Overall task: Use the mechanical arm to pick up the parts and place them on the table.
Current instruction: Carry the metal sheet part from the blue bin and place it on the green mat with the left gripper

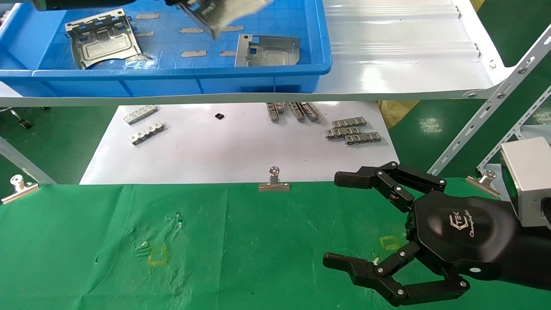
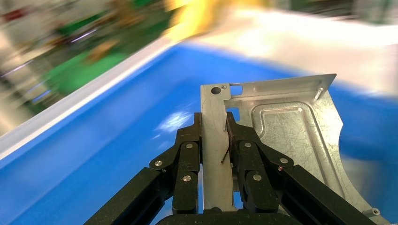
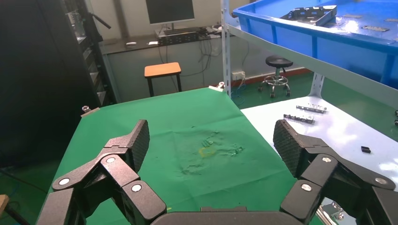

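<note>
- At about ten o'clock in the head view, one silvery part (image 1: 102,39) lies flat in the left half of the blue bin (image 1: 181,73), which sits on the glossy white shelf (image 1: 400,64).
- At the worktop's (image 1: 86,249) far-left edge, around nine o'clock, a silver binder clip (image 1: 19,187) grips the green cloth.
- On the white board (image 1: 224,150) beyond the worktop, two small toothed strips (image 1: 144,122) lie toward eleven o'clock, with more strips (image 1: 351,131) toward one o'clock.
- The left claw (image 2: 216,140) is up at twelve o'clock over the bin, mostly cut off by the head view's top edge; its wrist view shows the black fingers (image 2: 187,154) clenched on the flat edge strip of a held part (image 2: 286,136), one finger on each face.
- That held part (image 1: 224,15) hangs tilted above the bin floor; in the head view it is motion-smeared, so I cannot tell whether any corner touches the bin.
- A third part (image 1: 267,51) lies flat in the bin just below the held one, near the bin's front wall.
- A second binder clip (image 1: 274,180) sits at the centre of the worktop's far edge.
- The right claw (image 1: 340,219) hovers at four o'clock over the green cloth, released, fingers spread wide with nothing between them; a yellow square outline (image 1: 391,243) shows on the cloth between the fingers.
</note>
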Action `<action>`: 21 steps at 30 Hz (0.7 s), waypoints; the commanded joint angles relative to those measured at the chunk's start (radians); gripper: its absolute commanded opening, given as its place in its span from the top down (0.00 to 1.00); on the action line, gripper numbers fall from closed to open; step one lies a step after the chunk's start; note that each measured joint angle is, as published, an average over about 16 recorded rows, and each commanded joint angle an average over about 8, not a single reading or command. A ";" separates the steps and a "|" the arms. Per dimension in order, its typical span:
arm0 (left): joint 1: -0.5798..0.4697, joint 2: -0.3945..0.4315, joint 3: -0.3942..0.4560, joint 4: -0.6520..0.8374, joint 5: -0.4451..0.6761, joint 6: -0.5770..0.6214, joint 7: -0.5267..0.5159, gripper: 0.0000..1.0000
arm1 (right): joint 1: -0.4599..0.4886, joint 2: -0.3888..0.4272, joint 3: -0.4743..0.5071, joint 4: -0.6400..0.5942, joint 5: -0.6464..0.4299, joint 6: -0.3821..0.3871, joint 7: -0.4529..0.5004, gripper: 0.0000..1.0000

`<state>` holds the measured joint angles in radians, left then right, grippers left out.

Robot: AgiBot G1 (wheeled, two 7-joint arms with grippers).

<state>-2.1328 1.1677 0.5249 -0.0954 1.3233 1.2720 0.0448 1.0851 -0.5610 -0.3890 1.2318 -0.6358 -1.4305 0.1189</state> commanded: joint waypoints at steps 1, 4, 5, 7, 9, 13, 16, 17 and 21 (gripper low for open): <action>0.000 -0.017 -0.012 -0.020 -0.022 0.111 0.026 1.00 | 0.000 0.000 0.000 0.000 0.000 0.000 0.000 0.00; 0.002 -0.037 -0.018 -0.029 -0.039 0.234 0.055 1.00 | 0.000 0.000 0.000 0.000 0.000 0.000 0.000 0.00; 0.004 -0.042 -0.018 -0.033 -0.043 0.262 0.064 1.00 | 0.000 0.000 0.000 0.000 0.000 0.000 0.000 0.00; 0.011 -0.054 -0.015 -0.046 -0.048 0.301 0.081 1.00 | 0.000 0.000 0.000 0.000 0.000 0.000 0.000 0.00; 0.025 -0.067 -0.007 -0.071 -0.054 0.322 0.096 1.00 | 0.000 0.000 0.000 0.000 0.000 0.000 0.000 0.00; 0.079 -0.107 0.022 -0.173 -0.091 0.335 0.112 1.00 | 0.000 0.000 0.000 0.000 0.000 0.000 0.000 0.00; 0.139 -0.158 0.056 -0.294 -0.150 0.338 0.109 1.00 | 0.000 0.000 0.000 0.000 0.000 0.000 0.000 0.00; 0.162 -0.179 0.071 -0.340 -0.176 0.338 0.106 1.00 | 0.000 0.000 0.000 0.000 0.000 0.000 0.000 0.00; 0.247 -0.266 0.142 -0.506 -0.256 0.331 0.113 1.00 | 0.000 0.000 0.000 0.000 0.000 0.000 0.000 0.00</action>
<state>-1.8974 0.9170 0.6756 -0.5632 1.1117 1.6018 0.1985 1.0851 -0.5610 -0.3890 1.2318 -0.6357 -1.4305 0.1189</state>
